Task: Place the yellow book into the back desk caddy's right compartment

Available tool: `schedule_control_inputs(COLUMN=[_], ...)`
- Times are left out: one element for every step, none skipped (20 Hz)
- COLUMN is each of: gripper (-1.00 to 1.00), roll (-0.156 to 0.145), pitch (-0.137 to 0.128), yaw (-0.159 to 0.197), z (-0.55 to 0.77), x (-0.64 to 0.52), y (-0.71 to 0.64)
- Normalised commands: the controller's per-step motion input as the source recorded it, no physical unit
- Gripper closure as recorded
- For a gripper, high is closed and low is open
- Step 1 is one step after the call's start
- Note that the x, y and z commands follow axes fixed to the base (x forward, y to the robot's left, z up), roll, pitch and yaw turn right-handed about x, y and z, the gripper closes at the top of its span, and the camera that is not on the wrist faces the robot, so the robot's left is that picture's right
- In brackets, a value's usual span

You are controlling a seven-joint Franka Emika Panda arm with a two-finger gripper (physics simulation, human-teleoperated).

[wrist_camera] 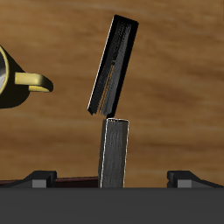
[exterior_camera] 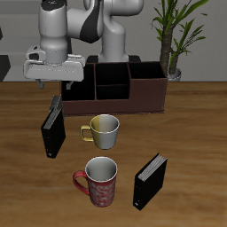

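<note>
A slim book (exterior_camera: 56, 106) stands on edge right below my gripper (exterior_camera: 51, 88). Only its dark, greyish edge shows, so I take it for the yellow book; its cover colour is hidden. In the wrist view it (wrist_camera: 114, 164) rises between my two fingertips (wrist_camera: 39, 180), which stand wide apart on either side, just above its top. The gripper (wrist_camera: 112, 180) is open and empty. The dark-brown back desk caddy (exterior_camera: 113, 87) stands at the table's back, beside the gripper. Its right compartment (exterior_camera: 147, 92) is the end with the reddish-brown front, farthest from the gripper.
A thicker black book (exterior_camera: 51, 135) leans just in front of the slim one and shows tilted in the wrist view (wrist_camera: 114, 66). A gold mug (exterior_camera: 104, 130), a red mug (exterior_camera: 100, 182) and another black book (exterior_camera: 151, 182) stand nearer the front edge. A potted plant (exterior_camera: 173, 40) stands behind the caddy.
</note>
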Motion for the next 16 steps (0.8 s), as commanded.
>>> schedule_control_inputs(gripper=[-1.00,-1.00,-1.00,-1.00,-1.00,-1.00,-1.00,-1.00,-1.00,-1.00,-1.00,-1.00,-1.00,-1.00,-1.00,-1.00], roll=[-0.056,0.030,-0.022,-0.062,-0.022,0.000,0.000,-0.071,-0.025,-0.039,-0.014,0.000,-0.006,0.000,0.000,-0.062], pitch=[-0.004,0.025,0.014,0.027,0.012,0.000,0.000,0.009,0.009,0.010,0.005,0.000,0.022,0.000,0.000,0.088], yaw=[-0.031,-0.007,-0.062,-0.051,0.006,0.000,0.000,-0.048,-0.003,-0.015,-0.028,0.000,0.016,0.000,0.000,0.035], z=[-0.09,-0.14,-0.11,-0.13,-0.10,0.00,0.00,-0.20,-0.11,-0.13,-0.13,0.00,-0.19,0.00,0.00,-0.67], x=[0.04,0.12,0.04,0.08,0.10,0.00,0.00,0.31,0.07,0.07,-0.02,0.00,0.12,0.00,0.00,0.23], y=[-0.10,-0.04,-0.23,-0.25,-0.06,0.00,0.00,-0.22,-0.15,-0.20,-0.17,0.00,0.09,0.00,0.00,-0.11])
